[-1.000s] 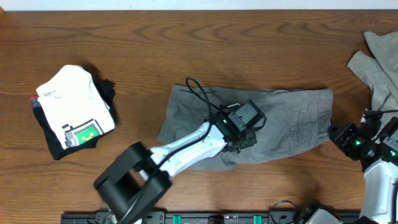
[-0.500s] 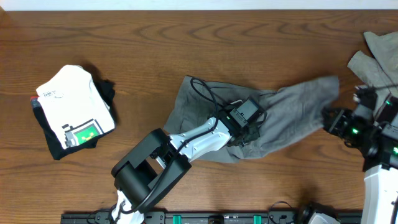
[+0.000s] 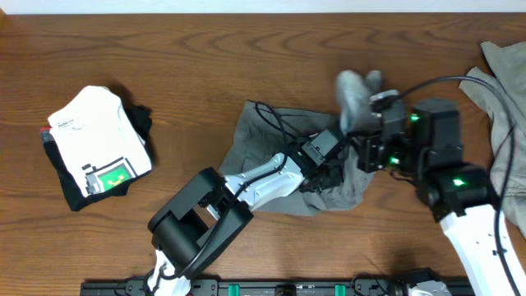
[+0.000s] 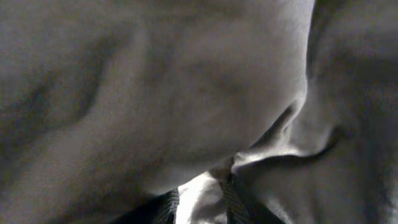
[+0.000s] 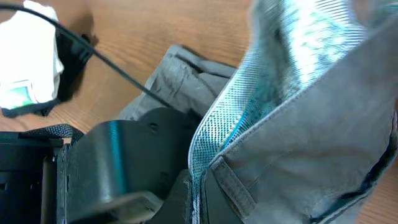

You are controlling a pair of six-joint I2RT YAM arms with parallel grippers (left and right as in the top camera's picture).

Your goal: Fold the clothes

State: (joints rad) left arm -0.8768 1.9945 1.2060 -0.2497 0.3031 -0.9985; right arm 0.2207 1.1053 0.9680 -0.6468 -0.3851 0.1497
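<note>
The grey shorts (image 3: 261,136) lie at the table's middle, half folded. My right gripper (image 3: 367,136) is shut on one end of the shorts (image 5: 323,124) and holds it lifted over the middle of the garment; the raised cloth (image 3: 355,89) is blurred. My left gripper (image 3: 325,171) is down on the middle of the shorts, shut on a pinch of the cloth (image 4: 205,193). In the left wrist view grey cloth fills the frame. In the right wrist view the mesh lining and waistband sit between my fingers (image 5: 200,186).
A folded white shirt on dark clothes (image 3: 97,144) lies at the left. More grey-khaki clothes (image 3: 503,82) lie heaped at the right edge. The left arm's black cable (image 3: 271,122) runs over the shorts.
My right gripper has swept left from the table's right side, carrying the end of the shorts up and over toward the middle. My left gripper has stayed on the shorts.
</note>
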